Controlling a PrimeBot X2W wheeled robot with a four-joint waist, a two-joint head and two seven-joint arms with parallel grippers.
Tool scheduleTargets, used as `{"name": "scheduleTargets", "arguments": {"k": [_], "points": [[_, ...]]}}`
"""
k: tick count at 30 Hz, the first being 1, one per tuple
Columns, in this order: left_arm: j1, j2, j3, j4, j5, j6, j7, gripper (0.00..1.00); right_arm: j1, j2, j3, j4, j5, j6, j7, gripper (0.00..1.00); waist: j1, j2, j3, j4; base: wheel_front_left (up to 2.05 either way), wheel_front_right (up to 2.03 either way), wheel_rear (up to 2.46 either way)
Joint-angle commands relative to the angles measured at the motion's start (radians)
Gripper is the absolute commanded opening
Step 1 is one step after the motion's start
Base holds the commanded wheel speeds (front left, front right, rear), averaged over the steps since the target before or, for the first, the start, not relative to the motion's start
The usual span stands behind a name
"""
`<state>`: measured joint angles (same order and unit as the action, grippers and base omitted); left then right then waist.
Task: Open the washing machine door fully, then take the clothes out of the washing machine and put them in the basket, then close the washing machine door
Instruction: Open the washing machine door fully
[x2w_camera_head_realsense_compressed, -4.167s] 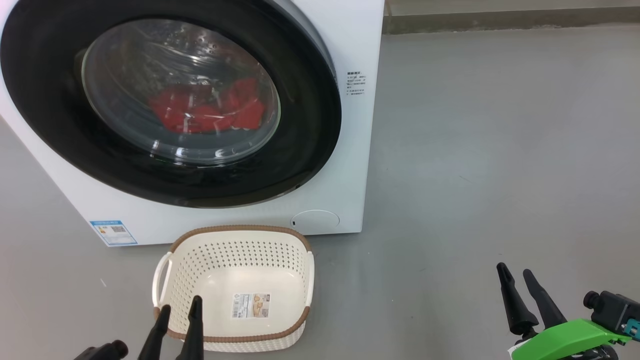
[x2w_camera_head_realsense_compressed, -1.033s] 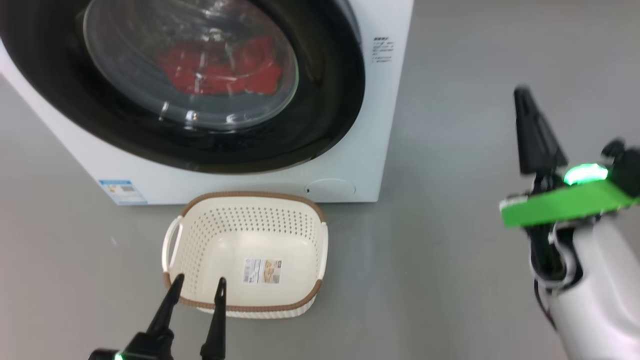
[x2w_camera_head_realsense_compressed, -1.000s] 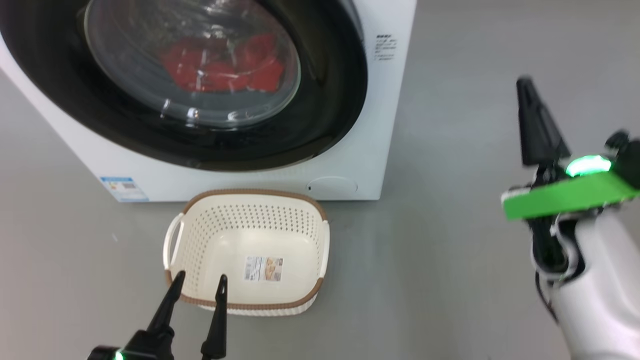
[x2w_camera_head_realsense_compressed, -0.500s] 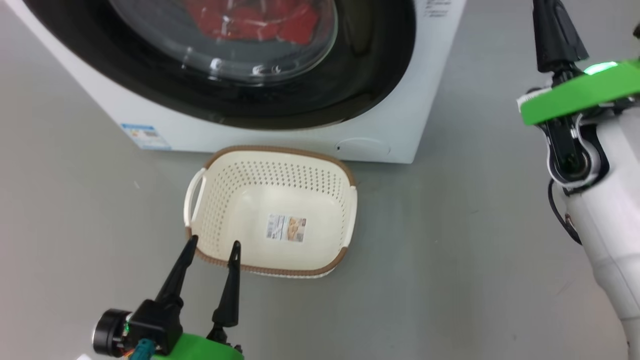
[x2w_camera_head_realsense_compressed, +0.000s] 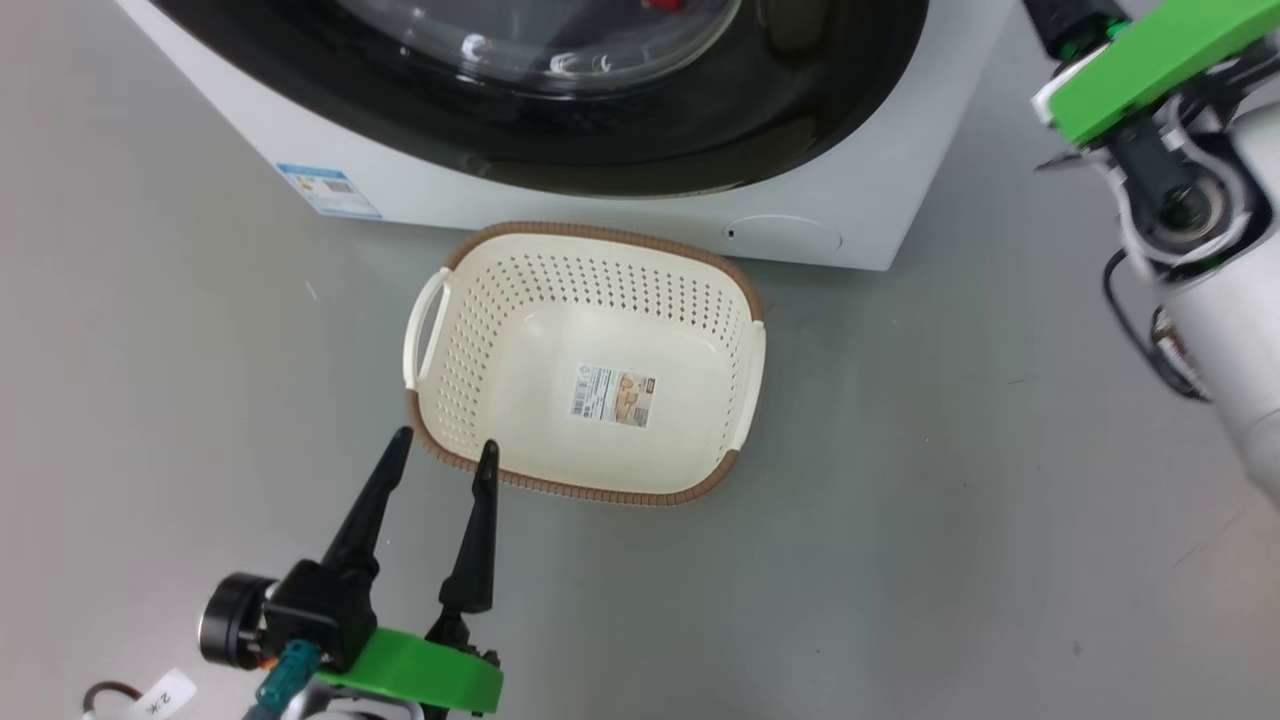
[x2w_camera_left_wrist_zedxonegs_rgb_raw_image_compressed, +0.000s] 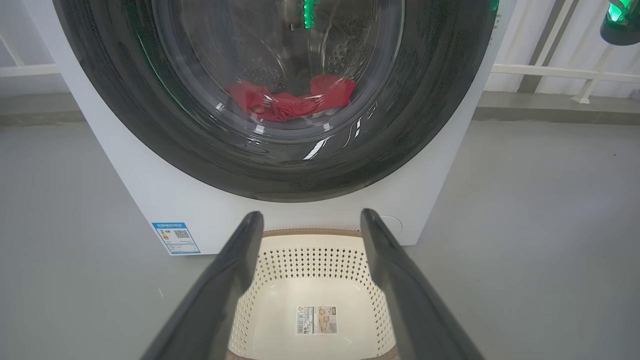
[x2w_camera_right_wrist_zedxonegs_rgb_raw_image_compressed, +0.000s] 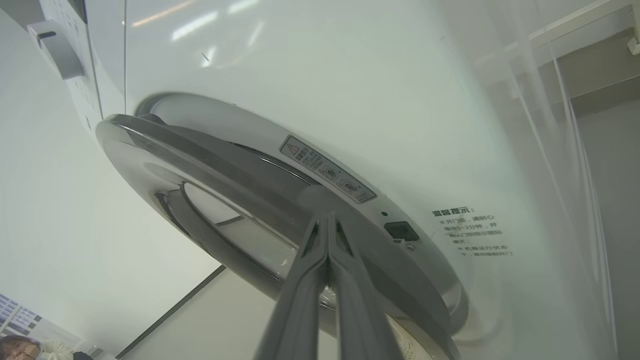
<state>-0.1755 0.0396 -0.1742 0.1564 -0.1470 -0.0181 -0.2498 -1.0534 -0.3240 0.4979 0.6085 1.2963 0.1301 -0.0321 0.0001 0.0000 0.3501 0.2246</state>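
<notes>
the big white washing machine (x2w_camera_head_realsense_compressed: 420, 190) stands on the grey floor (x2w_camera_head_realsense_compressed: 950, 500). its round washing machine door (x2w_camera_head_realsense_compressed: 800, 100), with the wide shiny black rim, stands slightly open. through the glass i can see the red clothes (x2w_camera_left_wrist_zedxonegs_rgb_raw_image_compressed: 290, 102) lying in a heap at the bottom of the drum. the cream basket (x2w_camera_head_realsense_compressed: 470, 330) sits on the floor just in front of the machine, right under the door. inside it there is just a paper label (x2w_camera_head_realsense_compressed: 613, 395) stuck on its bottom. a small blue label (x2w_camera_head_realsense_compressed: 330, 190) is on the low corner of the machine. the left gripper (x2w_camera_head_realsense_compressed: 444, 438) hangs over the near edge of the basket. its two dark fingers are spread wide and hold nothing. the right gripper (x2w_camera_right_wrist_zedxonegs_rgb_raw_image_compressed: 327, 220) is up high by the side of the door. its two fingers are pressed tight together with nothing between them. the tip points at the grey edge of the door, near a small warning sticker (x2w_camera_right_wrist_zedxonegs_rgb_raw_image_compressed: 327, 170). i cannot tell if it touches the door.
</notes>
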Motion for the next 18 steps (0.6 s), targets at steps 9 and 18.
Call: {"name": "scheduleTargets", "arguments": {"k": [9, 18], "points": [[-0.054, 0.011, 0.005, -0.024, -0.019, 0.008, -0.012, 1.00, -0.117, -0.038, -0.041, 0.028, 0.286, 0.001, 0.273, 0.00, -0.0001, 0.0000, 0.060, 0.030, 0.00, 0.00, 0.00], [-0.081, 0.011, -0.013, -0.024, -0.031, 0.013, -0.012, 1.00, -0.201, -0.014, -0.096, 0.108, 0.399, 0.001, 0.438, 0.00, -0.0001, 0.0000, 0.104, 0.044, 0.00, 0.00, 0.00]]}}
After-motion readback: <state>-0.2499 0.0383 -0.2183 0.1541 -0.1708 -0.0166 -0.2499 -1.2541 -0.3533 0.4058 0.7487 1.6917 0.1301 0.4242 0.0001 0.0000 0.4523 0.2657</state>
